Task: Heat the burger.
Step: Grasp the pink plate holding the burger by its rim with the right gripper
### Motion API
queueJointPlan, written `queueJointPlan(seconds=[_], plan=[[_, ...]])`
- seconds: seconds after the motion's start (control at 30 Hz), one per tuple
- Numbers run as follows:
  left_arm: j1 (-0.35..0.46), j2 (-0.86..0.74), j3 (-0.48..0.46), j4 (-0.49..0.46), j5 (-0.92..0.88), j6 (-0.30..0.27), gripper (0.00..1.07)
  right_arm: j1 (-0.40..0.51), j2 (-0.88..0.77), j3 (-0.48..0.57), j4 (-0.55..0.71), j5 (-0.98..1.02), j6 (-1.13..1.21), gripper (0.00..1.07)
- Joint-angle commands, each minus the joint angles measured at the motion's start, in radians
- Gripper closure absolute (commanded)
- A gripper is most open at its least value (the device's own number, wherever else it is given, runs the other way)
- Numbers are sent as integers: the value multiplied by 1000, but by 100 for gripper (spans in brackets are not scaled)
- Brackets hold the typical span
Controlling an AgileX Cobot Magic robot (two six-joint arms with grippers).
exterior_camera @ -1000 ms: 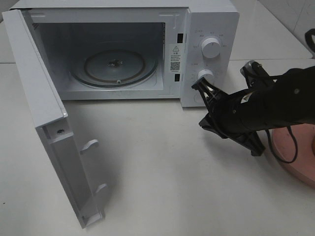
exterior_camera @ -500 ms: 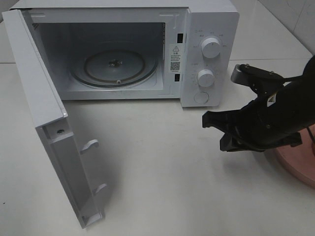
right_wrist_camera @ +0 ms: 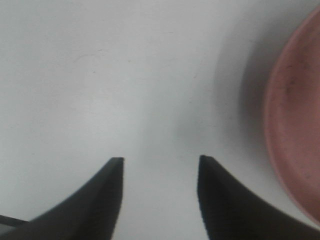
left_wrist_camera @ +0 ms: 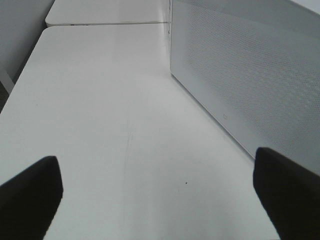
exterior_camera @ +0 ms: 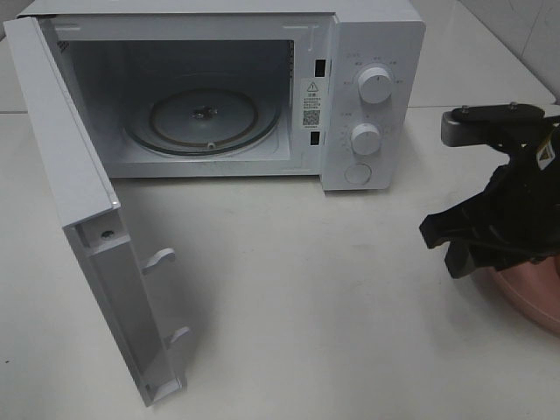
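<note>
1. Presently, the microwave (exterior_camera: 385,35) is shown open, its turntable (exterior_camera: 206,118) bare.
2. The burger is seen in no view.
3. The right gripper (right_wrist_camera: 160,158) is held parted and empty near a pink plate (exterior_camera: 535,302) at lower right; the left gripper (left_wrist_camera: 155,156) is spread wide.
4. Fetching is judged in hand: the burger must be found and grasped.

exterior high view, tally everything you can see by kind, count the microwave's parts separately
microwave: 1
dial knobs: 2
glass turntable: 1
pink plate: 1
right gripper: 1
total: 6
</note>
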Motion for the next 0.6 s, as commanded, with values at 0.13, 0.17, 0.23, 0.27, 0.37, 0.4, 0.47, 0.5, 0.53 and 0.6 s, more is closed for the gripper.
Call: queueJointPlan(seconds=[0.13,0.17,0.23,0.27,0.37,0.4,0.47,0.5,0.53,0.6], plan=[[-1,-19,4,-1,-5,-6,9,-47,-6,-59,-95,79,-52,13],[-1,-19,4,-1,-5,-6,9,-67,-6,-67,-98,80,-85,6],[-1,-19,4,-1,-5,-6,9,-78,-6,-72,-98,80,-96,5],[-1,-19,4,-1,-5,-6,9,-100,-6,-77,-98,77,-113,6],[-1,-19,4,-1,-5,-6,9,-142,-3,-77,-99,71,-136,8],[-1,-19,4,-1,-5,-6,9,-142,-3,-77,-99,71,-136,8],[-1,-19,4,-1,-5,-6,9,-177,8,-77,-107,69,-143,9],[-1,-19,4,-1,-5,-6,9,-177,8,-77,-107,69,-143,9],[-1,-19,4,-1,-5,-6,9,-190,25,-77,-115,69,-143,9],[-1,-19,4,-1,-5,-6,9,-194,49,-77,-122,67,-142,10]])
